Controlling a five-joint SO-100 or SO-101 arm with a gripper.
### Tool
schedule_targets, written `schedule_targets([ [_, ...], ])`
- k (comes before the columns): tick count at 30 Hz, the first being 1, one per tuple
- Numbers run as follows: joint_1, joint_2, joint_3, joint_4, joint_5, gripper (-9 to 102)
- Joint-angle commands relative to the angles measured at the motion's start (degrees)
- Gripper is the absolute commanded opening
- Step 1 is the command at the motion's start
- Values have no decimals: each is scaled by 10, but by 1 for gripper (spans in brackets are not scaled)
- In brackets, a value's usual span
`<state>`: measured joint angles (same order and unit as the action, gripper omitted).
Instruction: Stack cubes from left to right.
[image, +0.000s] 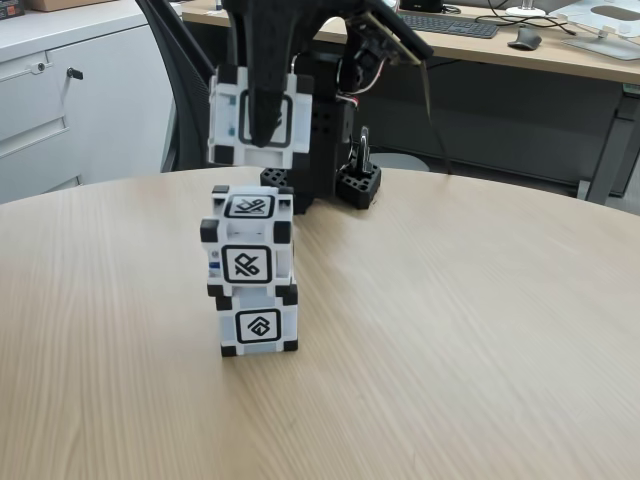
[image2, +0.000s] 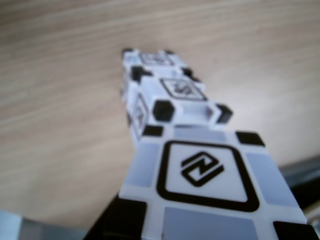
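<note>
With 2 cubes already stacked on the table (image: 480, 330), top cube (image: 246, 258) sitting on the bottom cube (image: 258, 322), my gripper (image: 262, 118) is clamped on the 3rd cube (image: 254, 118) just above them, so I judge the last placement needs careful lowering, squarely aligned.

In the fixed view the black arm comes down from the top edge, its wrist pointing downward; the gripper (image: 258, 135) hangs above the table, clear of it; one dark finger (image: 262, 105) lies down the near face of a cube (image: 255, 118), clamped between the fingers; in the wrist view that cube (image2: 207, 187) sits close under the camera.
</note>
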<state>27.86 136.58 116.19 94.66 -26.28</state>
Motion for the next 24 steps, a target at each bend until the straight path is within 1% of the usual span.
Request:
schedule_targets([
  [1,-4,15,-4,-9,19,0],
  [3,-4,15,-4,-9,34,0],
  [8,-4,14,-2,-9,27,1],
  [9,-4,14,-2,-9,26,2],
  [11,-4,14,-2,-9,30,10],
  [13,-4,14,-2,-9,30,11],
  [22,-4,14,-2,-9,26,25],
  [24,-4,14,-2,-9,26,26],
])
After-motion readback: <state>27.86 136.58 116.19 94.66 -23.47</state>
